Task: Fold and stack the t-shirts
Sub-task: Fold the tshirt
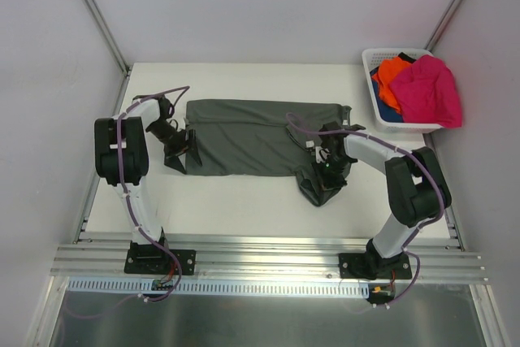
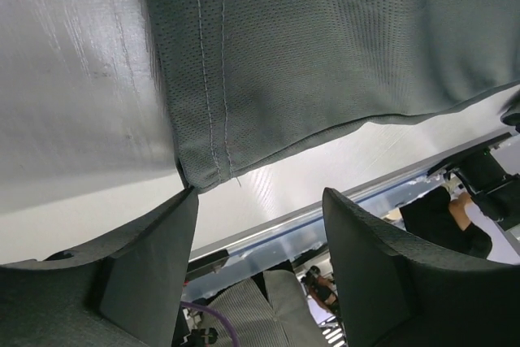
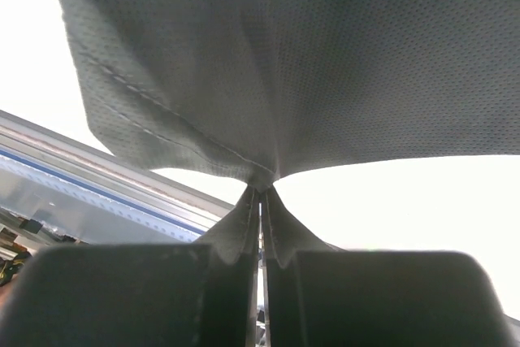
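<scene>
**Step in hand: first fold of the spread shirt.** The dark grey-green t-shirt point(image 1: 244, 136) is lying flat along the middle of the table point(image 1: 236, 205), with its right end bunching up and hanging lower than the rest.

**Right arm.** The right gripper point(image 3: 262, 193) is clamping a pinched fold of this shirt. Its jaws are meeting with only cloth between them, and the fabric is fanning upward from the pinch.

**Left arm.** The left gripper point(image 2: 260, 201) is sitting at the shirt's left edge with its jaws standing apart and nothing held. The stitched hem corner point(image 2: 203, 170) is lying just above the tip of one finger and is not between the pads.

**Next move, as judged.** The left jaws are needing to take in the hem corner and clamp it. Both arms can then carry their ends together so the fold lands square. If only one side is gripped, the cloth is likely to drag and skew.

**Container.** The white lattice basket point(image 1: 396, 53) is standing at the far right corner, well apart from the spread shirt. It is holding three items:
- a magenta t-shirt point(image 1: 431, 91) heaped on top and spilling over the right rim;
- an orange t-shirt point(image 1: 392, 79) beside it;
- a blue t-shirt point(image 1: 388, 115) showing underneath.

None of these is folded yet.
</scene>
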`<move>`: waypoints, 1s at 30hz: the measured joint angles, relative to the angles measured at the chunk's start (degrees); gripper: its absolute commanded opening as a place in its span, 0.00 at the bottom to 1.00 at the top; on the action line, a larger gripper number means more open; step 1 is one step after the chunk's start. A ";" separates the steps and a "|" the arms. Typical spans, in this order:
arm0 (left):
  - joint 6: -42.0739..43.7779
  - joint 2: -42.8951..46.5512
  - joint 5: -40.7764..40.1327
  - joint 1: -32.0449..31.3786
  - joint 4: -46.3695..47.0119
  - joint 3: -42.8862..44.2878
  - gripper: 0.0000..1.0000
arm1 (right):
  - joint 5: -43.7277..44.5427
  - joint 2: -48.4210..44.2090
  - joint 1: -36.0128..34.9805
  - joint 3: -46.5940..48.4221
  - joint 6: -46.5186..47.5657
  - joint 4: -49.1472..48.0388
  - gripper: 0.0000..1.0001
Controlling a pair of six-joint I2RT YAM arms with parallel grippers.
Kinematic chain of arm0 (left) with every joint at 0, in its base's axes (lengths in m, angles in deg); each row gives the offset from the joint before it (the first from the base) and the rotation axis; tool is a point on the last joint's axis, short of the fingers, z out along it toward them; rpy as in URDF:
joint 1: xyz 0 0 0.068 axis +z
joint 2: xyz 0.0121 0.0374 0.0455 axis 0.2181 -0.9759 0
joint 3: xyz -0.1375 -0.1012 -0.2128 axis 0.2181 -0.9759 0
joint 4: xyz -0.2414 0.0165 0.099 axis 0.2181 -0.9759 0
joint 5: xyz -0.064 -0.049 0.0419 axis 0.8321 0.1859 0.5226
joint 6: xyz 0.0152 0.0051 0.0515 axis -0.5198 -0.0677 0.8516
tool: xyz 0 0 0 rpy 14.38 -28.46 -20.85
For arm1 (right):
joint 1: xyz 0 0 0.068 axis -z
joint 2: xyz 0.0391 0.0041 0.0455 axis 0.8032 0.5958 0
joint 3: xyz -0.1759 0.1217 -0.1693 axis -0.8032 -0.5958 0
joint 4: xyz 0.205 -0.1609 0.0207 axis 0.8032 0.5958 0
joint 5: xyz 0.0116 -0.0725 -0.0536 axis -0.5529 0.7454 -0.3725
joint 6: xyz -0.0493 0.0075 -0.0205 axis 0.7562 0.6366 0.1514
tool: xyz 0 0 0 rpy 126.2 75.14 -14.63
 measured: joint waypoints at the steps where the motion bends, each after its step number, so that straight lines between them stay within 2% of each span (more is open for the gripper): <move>1: -0.13 -0.24 0.24 0.28 0.00 0.00 0.60 | 0.00 0.02 0.00 0.24 0.00 0.02 0.01; 8: -0.94 -0.83 0.70 1.14 0.02 0.00 0.52 | -0.02 1.05 0.00 1.95 0.00 -0.11 0.00; 19: -1.22 -0.81 0.63 2.62 0.04 -1.01 0.50 | -0.04 1.90 -0.02 2.38 0.00 -0.24 0.01; 21: -1.33 -0.81 0.66 2.60 0.04 -1.01 0.42 | -0.04 1.92 -0.02 2.64 0.00 -0.28 0.01; 22: -1.42 -0.81 0.68 2.60 0.04 -1.01 0.28 | -0.04 1.92 -0.02 2.75 0.00 -0.31 0.01; 27: -1.70 -0.83 0.63 2.60 0.09 -0.74 0.22 | -0.02 1.92 -0.02 2.84 0.00 -0.39 0.01; 30: -1.84 -0.83 0.66 2.60 0.07 -0.74 0.06 | 0.00 1.92 -0.02 2.84 0.00 -0.42 0.01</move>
